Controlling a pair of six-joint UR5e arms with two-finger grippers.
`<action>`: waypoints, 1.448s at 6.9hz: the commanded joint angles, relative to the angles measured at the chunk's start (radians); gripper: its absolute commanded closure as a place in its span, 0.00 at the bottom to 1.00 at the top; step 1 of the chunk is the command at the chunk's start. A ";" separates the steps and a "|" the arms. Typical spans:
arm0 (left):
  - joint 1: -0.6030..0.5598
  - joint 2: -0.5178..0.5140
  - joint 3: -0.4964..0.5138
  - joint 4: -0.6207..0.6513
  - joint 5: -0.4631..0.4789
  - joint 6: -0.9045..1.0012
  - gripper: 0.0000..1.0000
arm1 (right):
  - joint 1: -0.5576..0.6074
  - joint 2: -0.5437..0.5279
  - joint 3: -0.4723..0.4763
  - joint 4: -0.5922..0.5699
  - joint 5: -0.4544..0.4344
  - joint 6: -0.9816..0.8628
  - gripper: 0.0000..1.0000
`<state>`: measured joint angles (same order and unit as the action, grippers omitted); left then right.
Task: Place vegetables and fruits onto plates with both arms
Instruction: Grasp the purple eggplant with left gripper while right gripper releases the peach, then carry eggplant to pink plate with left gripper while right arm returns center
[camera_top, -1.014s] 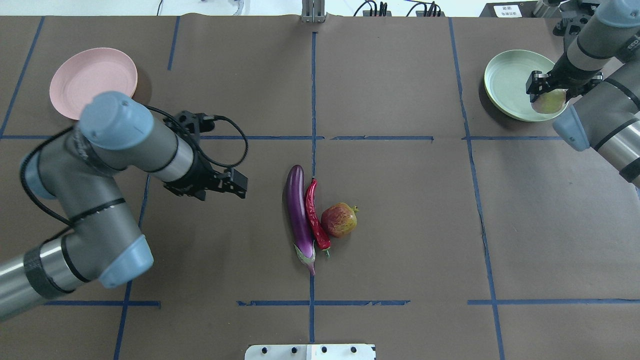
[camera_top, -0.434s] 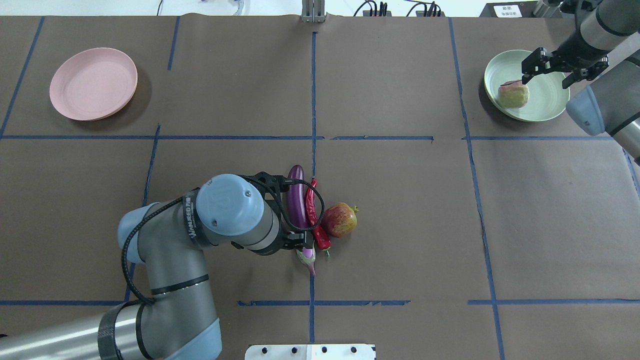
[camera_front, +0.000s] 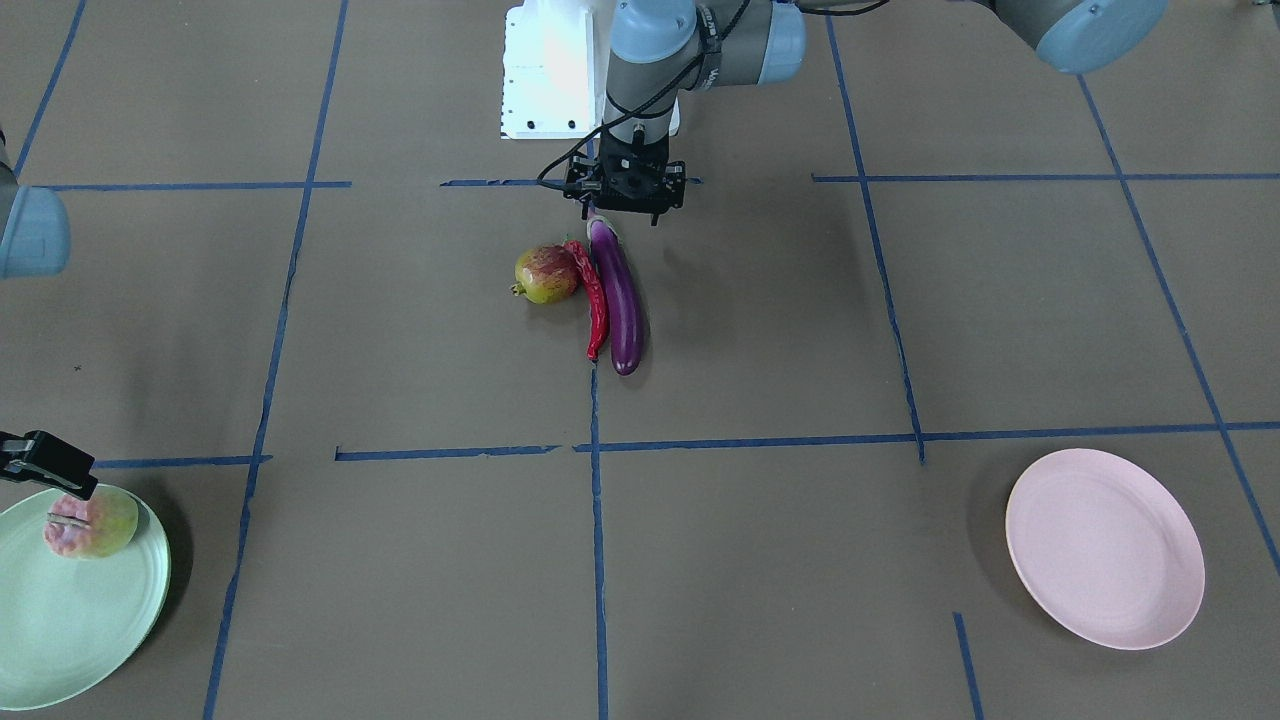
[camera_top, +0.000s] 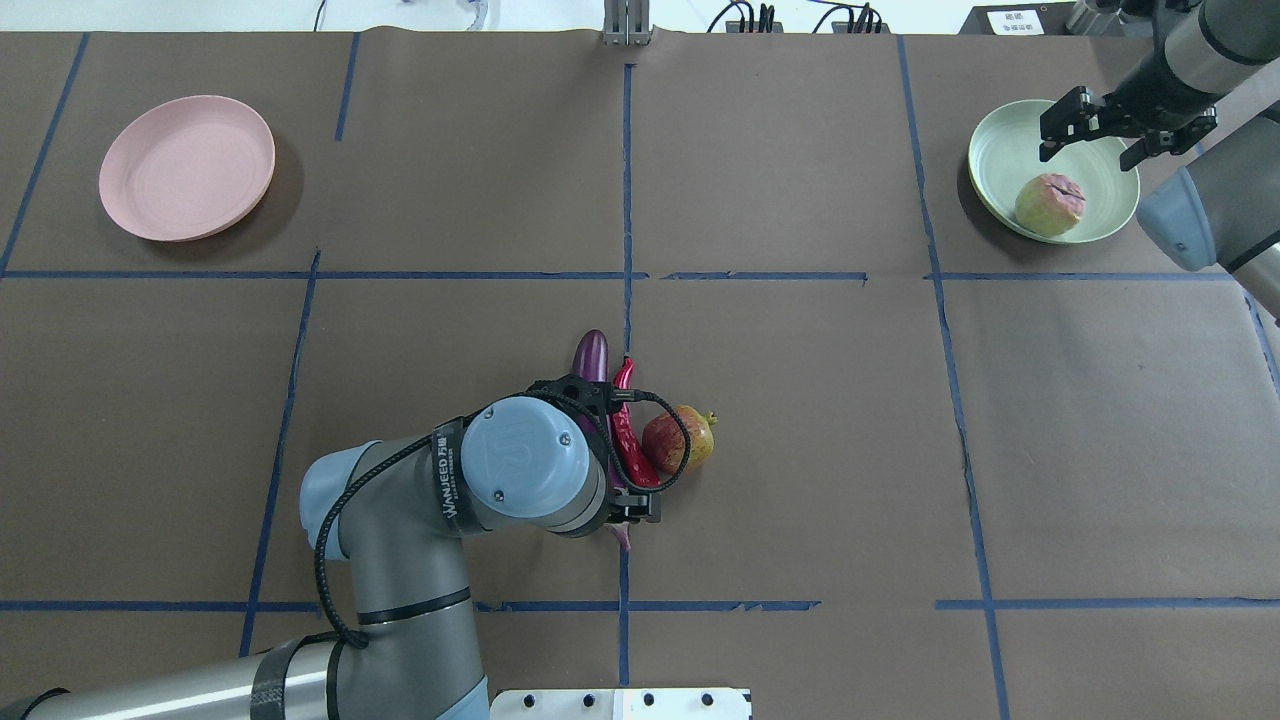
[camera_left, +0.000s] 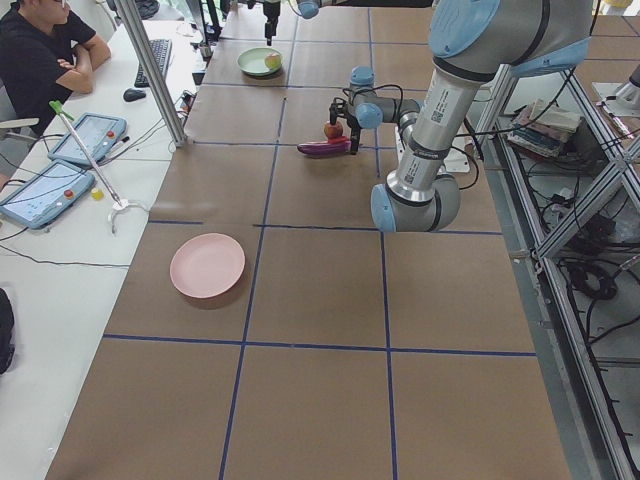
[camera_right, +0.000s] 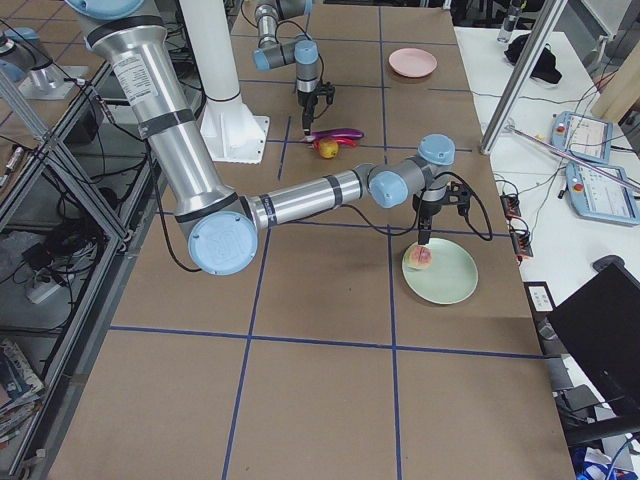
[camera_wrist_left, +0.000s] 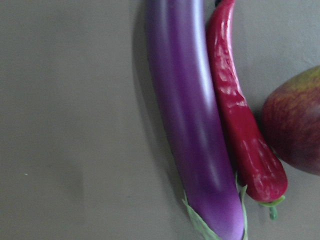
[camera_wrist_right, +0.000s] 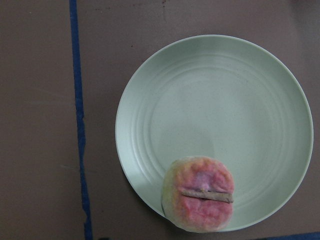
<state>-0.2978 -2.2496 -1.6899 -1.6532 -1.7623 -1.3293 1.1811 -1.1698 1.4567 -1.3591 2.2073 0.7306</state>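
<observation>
**Left hand over the eggplant's stem, right hand open above the green plate**

My left hand (camera_front: 621, 212) hangs pointing straight down over the stem end of the eggplant (camera_front: 622, 300). Its fingers are spread and it grips nothing. The eggplant lies flat on the table (camera_front: 800, 330) and runs away from this hand along a blue tape line (camera_front: 596, 520).

The red chili pepper (camera_front: 596, 300) lies tight along the eggplant's side, to my hand's right. The mottled red fruit (camera_front: 545, 273) sits against the chili's thick end. Those two crowd the right side of my hand, while the eggplant's left side faces bare table. The pink plate (camera_front: 1105, 548) lies well apart from this hand, far out to its left.

My right hand (camera_top: 1092, 150) hovers wide open over the far part of the mint green plate (camera_top: 1000, 170) and holds nothing. The pale green, pink-blushed fruit (camera_top: 1050, 205) rests on that plate below the hand, close to the plate's near rim and clear of the fingers.
</observation>
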 joint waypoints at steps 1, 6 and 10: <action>0.002 -0.033 0.062 -0.008 0.003 0.004 0.00 | 0.000 -0.011 0.005 0.000 0.000 0.000 0.00; -0.091 -0.027 0.030 -0.005 0.052 -0.021 1.00 | 0.000 -0.019 0.005 0.000 -0.006 0.000 0.00; -0.460 0.206 -0.131 0.022 -0.018 0.046 1.00 | -0.090 -0.021 0.162 -0.008 -0.004 0.217 0.00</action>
<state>-0.6259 -2.0915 -1.8196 -1.6456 -1.7374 -1.3313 1.1441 -1.1893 1.5323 -1.3615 2.2045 0.8114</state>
